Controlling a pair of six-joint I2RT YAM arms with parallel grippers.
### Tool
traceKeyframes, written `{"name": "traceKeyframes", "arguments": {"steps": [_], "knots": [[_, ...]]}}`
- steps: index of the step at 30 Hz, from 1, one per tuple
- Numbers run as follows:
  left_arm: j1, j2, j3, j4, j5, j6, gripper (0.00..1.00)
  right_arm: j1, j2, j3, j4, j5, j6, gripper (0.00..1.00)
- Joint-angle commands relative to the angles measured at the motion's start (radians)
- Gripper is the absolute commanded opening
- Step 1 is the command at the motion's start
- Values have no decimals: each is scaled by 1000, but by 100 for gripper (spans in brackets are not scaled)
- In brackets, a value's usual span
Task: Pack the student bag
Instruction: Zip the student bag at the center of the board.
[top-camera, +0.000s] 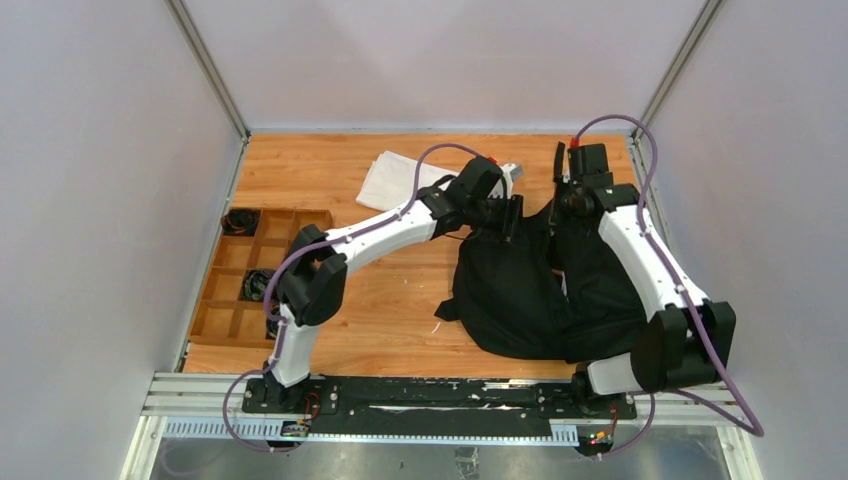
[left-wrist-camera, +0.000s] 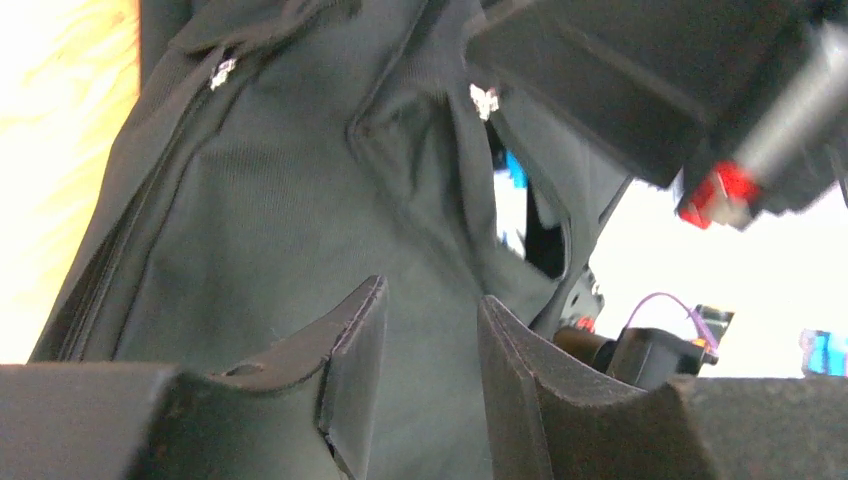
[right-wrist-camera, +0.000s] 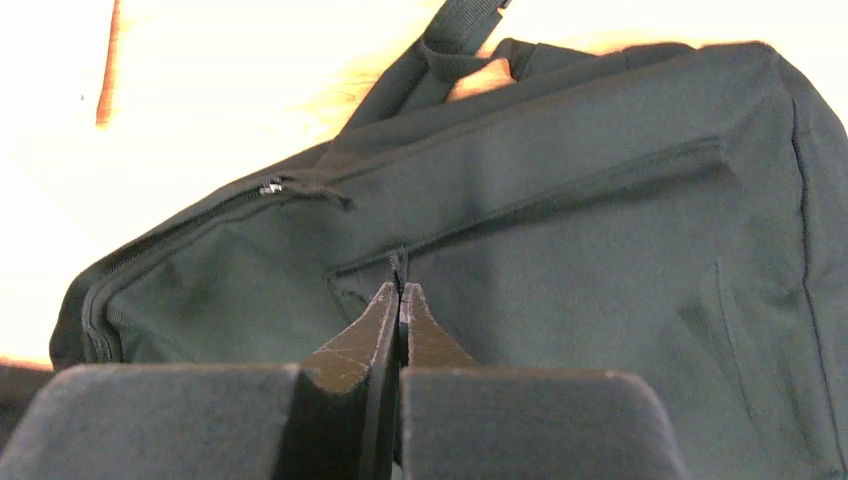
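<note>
White walls box in the wooden table (top-camera: 400, 300), where the student bag (top-camera: 520, 290) lies slumped toward the right edge. Your right claw (right-wrist-camera: 400, 300) is closed tight, apparently pinching the front pocket's small zipper tab (right-wrist-camera: 398, 265), while your left claw (left-wrist-camera: 430, 295) stands part open against the fabric, gripping nothing; I judge you should clamp cloth beside the zipper with the left, then draw the tab along its track, not upward. Count one bag, one folded white cloth (top-camera: 395, 182) near the far edge, one divided wooden tray (top-camera: 262, 240) at the left edge, two claws.
</note>
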Motion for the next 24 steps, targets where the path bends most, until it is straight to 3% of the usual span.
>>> {"name": "traceKeyframes", "arguments": {"steps": [1, 5, 10, 16, 24], "knots": [[11, 109, 82, 113, 74, -133, 44, -16, -104, -76, 3, 21, 20, 0], [14, 143, 92, 184, 79, -183, 45, -15, -162, -142, 20, -7, 29, 0], [15, 164, 143, 116, 63, -54, 47, -16, -173, -162, 13, -21, 30, 0], [16, 179, 143, 171, 120, 20, 48, -16, -189, -166, 7, -21, 32, 0], [16, 181, 241, -3, 66, 400, 49, -16, -188, -151, -6, -21, 25, 0]]}}
